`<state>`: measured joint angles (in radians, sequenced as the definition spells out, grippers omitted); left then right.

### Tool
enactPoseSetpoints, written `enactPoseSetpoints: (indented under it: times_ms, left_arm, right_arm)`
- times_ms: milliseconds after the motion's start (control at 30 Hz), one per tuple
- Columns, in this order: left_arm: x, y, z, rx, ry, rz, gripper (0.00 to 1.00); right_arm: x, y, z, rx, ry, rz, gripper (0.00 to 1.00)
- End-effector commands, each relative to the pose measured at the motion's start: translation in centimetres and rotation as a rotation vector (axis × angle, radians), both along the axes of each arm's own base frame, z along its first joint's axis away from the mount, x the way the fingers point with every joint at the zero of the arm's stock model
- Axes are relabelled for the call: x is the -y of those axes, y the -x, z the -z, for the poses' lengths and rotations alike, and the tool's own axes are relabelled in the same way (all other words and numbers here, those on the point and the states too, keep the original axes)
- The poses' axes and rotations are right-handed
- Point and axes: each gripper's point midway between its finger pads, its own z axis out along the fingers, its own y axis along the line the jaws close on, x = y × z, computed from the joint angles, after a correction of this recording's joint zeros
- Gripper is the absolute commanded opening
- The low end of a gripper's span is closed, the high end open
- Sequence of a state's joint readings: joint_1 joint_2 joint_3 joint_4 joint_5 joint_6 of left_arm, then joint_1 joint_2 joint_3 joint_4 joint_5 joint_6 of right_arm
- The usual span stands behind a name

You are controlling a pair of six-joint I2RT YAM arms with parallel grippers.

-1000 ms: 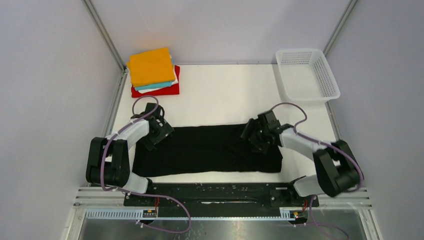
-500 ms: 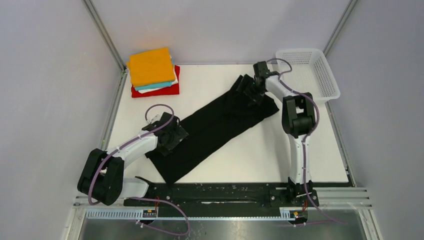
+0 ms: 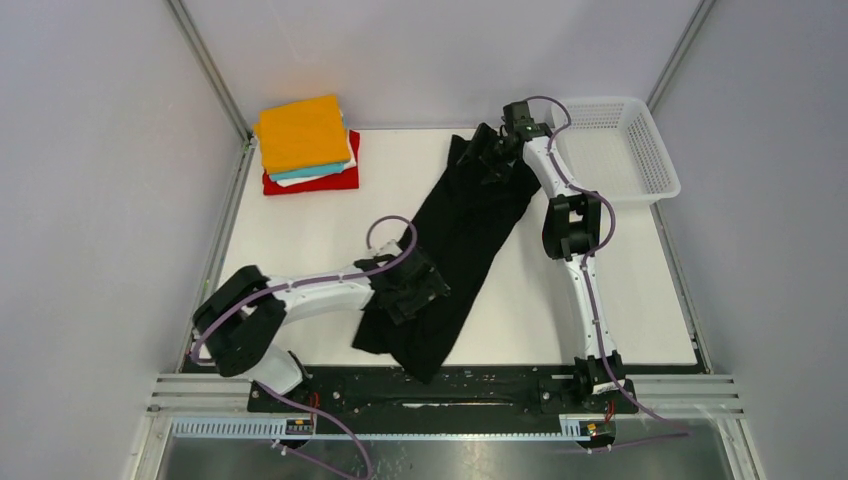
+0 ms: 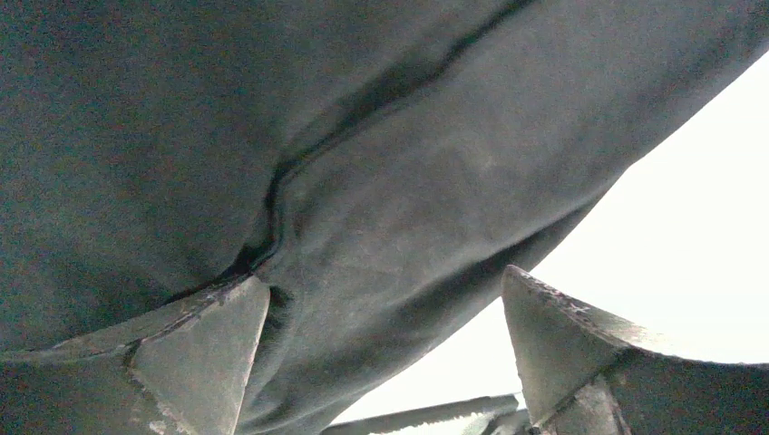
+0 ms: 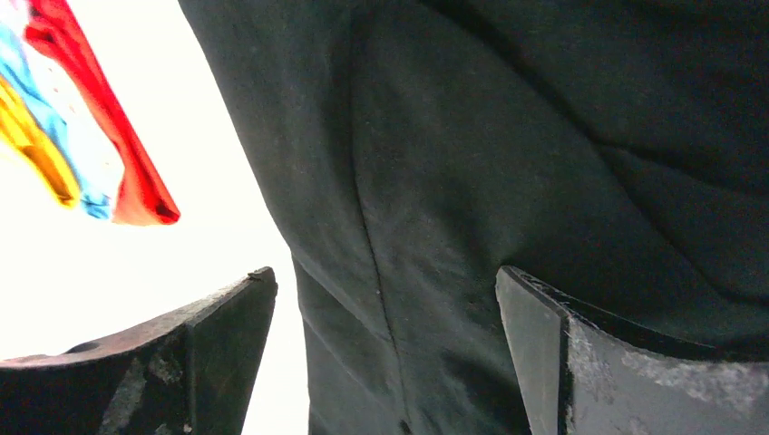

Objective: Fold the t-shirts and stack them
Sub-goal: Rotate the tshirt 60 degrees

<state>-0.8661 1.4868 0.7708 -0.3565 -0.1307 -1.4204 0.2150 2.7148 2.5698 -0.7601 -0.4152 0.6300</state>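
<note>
- Black shirt (image 3: pixel 462 235): I see it drawn out as a long band lying diagonally across the white tabletop (image 3: pixel 620 290). Its near end reaches the front edge around the middle, and its far end lies just beside the basket (image 3: pixel 615 150).
- Left tool (image 3: pixel 408 288): it sits on the near part of the band. In the wrist view the tool (image 4: pixel 383 276) is spread wide, and dark cloth with a creased seam fills the space beyond it.
- Right tool (image 3: pixel 487 152): it rests on the far end of the shirt, with its arm stretched out. Seen from the wrist, this tool (image 5: pixel 385 272) is also spread, with cloth spanning the gap.
- Folded stack (image 3: pixel 305 150): orange lies on top, then teal and white, with red at the bottom. It sits in the far-left corner, well apart from the black shirt.
</note>
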Motion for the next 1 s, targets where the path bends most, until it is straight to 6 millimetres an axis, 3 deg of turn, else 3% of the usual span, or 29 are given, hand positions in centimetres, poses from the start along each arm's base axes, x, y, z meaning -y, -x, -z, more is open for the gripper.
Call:
enactPoseSetpoints:
  times_ms: [0, 133, 267, 367, 500, 533, 633, 733, 833, 967]
  left_arm:
    - [6.4, 1.9, -0.5, -0.053, 0.081, 0.094, 0.99]
    - [8.7, 2.6, -1.3, -0.058, 0.104, 0.189, 0.99]
    - [9.0, 1.6, -5.4, 0.084, 0.094, 0.260, 0.99]
    - [7.6, 1.5, -8.9, 0.185, 0.064, 0.333, 0.99]
    - [2.5, 2.7, -10.0, 0.260, -0.018, 0.342, 0.99]
    - [0.6, 3.0, -9.6, 0.268, -0.057, 0.329, 0.99]
    - [-4.8, 4.4, -7.7, 0.262, -0.152, 0.296, 0.99]
    - [-8.3, 6.0, -5.5, 0.221, -0.180, 0.288, 0.99]
    - [-9.5, 7.5, -3.2, 0.176, -0.152, 0.297, 0.96]
    - [-8.6, 9.1, -1.2, 0.125, -0.081, 0.358, 0.76]
  right_arm:
    - [-2.5, -3.5, -2.9, 0.125, -0.146, 0.034, 1.00]
    - [-3.4, -5.3, -6.6, 0.229, -0.226, 0.050, 0.99]
    - [-2.7, -4.3, -13.0, 0.343, -0.182, 0.000, 1.00]
    - [-0.6, -1.3, -18.2, 0.418, -0.047, -0.041, 1.00]
    - [3.6, 4.7, -20.5, 0.413, 0.192, -0.041, 0.99]
    - [4.9, 7.1, -18.8, 0.362, 0.251, -0.030, 1.00]
    - [7.1, 13.7, -16.7, 0.321, 0.305, 0.028, 0.99]
    - [7.7, 21.9, -12.5, 0.240, 0.277, 0.050, 1.00]
    - [6.2, 29.7, -8.1, 0.176, 0.235, 0.008, 0.99]
    - [3.7, 38.2, -4.1, 0.086, 0.173, -0.131, 0.99]
